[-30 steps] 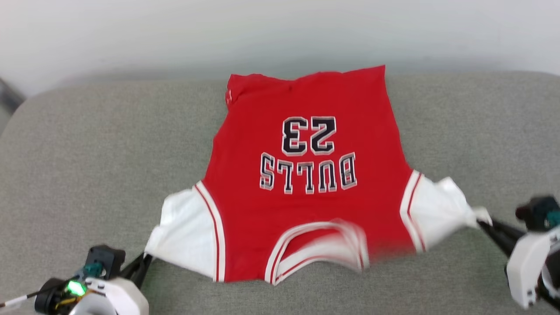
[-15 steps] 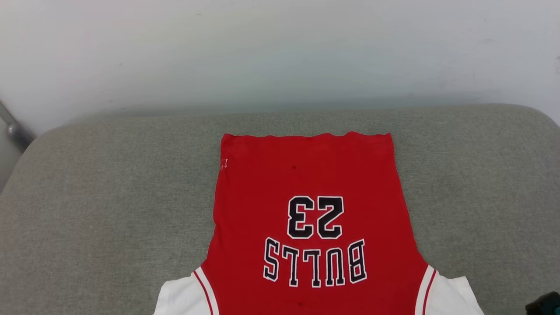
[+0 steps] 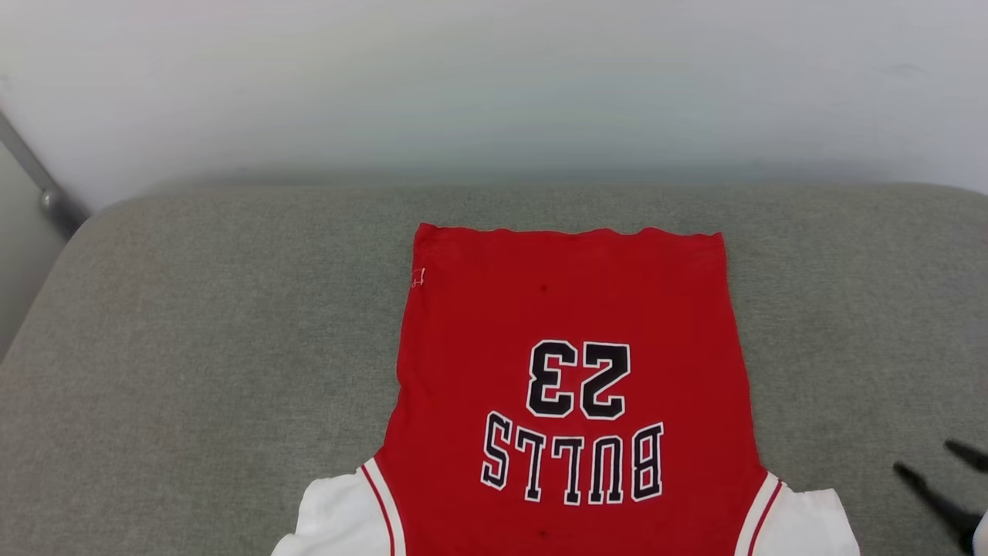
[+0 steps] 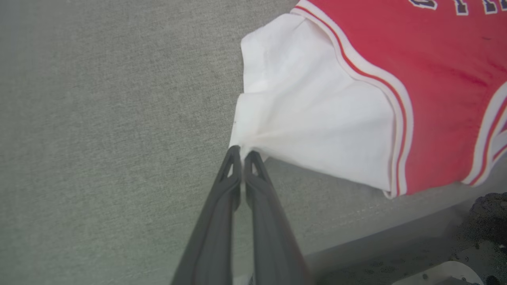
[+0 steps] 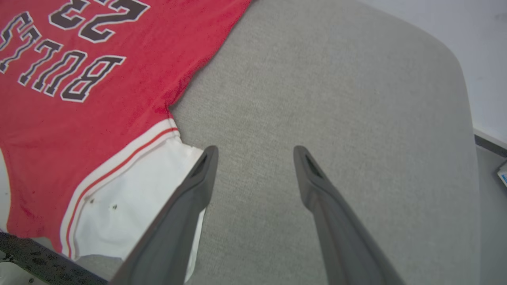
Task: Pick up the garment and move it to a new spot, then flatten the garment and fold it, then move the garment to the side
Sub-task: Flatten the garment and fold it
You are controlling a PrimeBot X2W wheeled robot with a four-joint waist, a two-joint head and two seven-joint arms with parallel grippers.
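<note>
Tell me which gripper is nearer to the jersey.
Left. The left gripper is shut on the jersey at a white sleeve's edge; the right gripper stands open beside the other sleeve, holding nothing.

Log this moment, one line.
garment: flat on cushion, print up | left gripper: shut on sleeve | right gripper: open, beside other sleeve

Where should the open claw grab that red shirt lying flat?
Probably the outer corner of the right sleeve, from the robot's right: the garment lies flat, so that loose corner gives the open right gripper an edge to pinch, as the left gripper pinches the other sleeve.
</note>
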